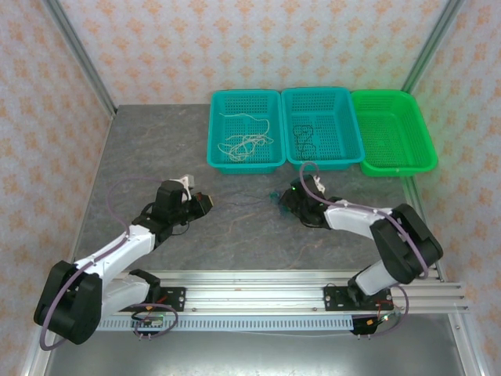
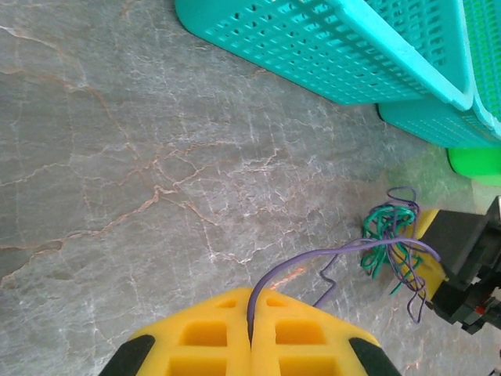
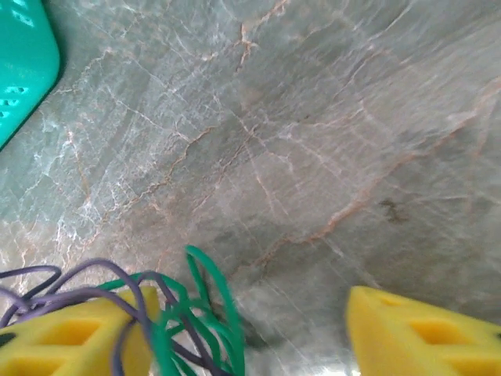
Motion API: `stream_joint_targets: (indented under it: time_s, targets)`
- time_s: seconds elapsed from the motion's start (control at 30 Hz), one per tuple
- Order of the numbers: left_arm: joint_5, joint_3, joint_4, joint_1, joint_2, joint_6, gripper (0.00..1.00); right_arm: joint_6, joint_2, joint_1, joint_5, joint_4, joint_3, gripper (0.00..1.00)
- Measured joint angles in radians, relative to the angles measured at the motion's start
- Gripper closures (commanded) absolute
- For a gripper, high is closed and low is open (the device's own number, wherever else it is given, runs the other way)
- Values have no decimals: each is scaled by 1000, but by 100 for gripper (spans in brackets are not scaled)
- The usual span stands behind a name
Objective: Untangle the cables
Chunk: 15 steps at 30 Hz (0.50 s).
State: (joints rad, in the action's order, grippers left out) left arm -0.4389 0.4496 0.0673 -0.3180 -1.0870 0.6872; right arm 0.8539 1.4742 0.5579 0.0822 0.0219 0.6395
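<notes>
Left gripper faces right gripper over the table in top view; left wrist: clenched on purple cable running to the green cable tangle; right wrist: released, tangle draped over one finger.

The grey marbled table carries 3 baskets along the top view's upper edge, the left teal basket, middle teal basket and green basket, an aluminium rail across the bottom, and at centre a green-purple tangle of cables, contact unclear.
</notes>
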Motion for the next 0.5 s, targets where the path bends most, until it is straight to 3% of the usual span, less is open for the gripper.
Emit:
stream_joint_targets:
  time_s: [0.03, 0.27, 0.43, 0.5]
  targets:
    - [-1, 0, 0, 0, 0, -5, 100, -16, -37, 4, -17, 19, -12, 17]
    - [-6, 0, 2, 0, 5, -8, 100, -160, -199, 161, -138, 64, 22, 16]
    - [-6, 0, 0, 0, 18, -8, 100, -276, -45, 210, -237, 93, 171, 15]
    - [-1, 0, -13, 0, 42, -8, 100, -295, 46, 224, -277, 127, 243, 21]
